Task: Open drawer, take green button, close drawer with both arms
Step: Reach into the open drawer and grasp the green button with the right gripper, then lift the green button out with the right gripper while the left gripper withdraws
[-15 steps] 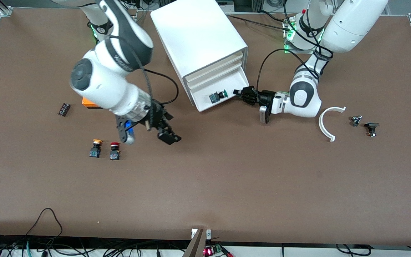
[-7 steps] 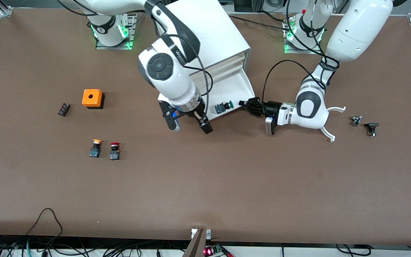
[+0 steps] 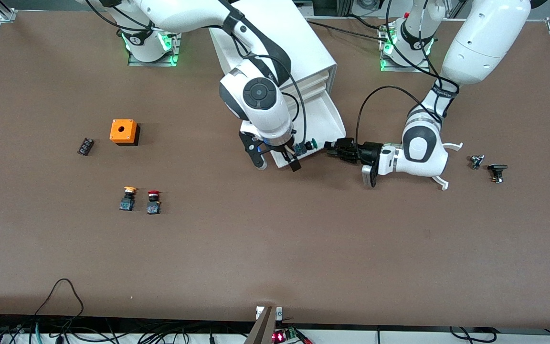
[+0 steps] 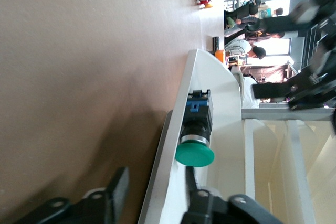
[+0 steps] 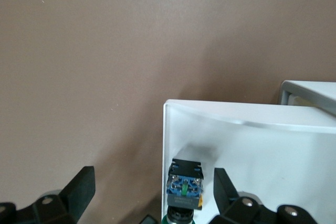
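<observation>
White drawer [image 3: 328, 125] stood pulled out of the cabinet [image 3: 275, 43], green-capped button [image 3: 303, 145] lying on its side inside by the front strip. Right hand [image 3: 288, 156] hung over that button, fingers spread wide, nothing held. Left hand [image 3: 334, 148] sat at the drawer's front corner, fingers parted either side of the front wall, gripping nothing.

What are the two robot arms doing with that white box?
The bottom drawer of the white cabinet is pulled out. A green button lies inside it. The right hand hangs open over the button, ready to grab it. The left hand sits at the drawer's front edge, with its fingers apart. Nothing has been picked up yet.
</observation>
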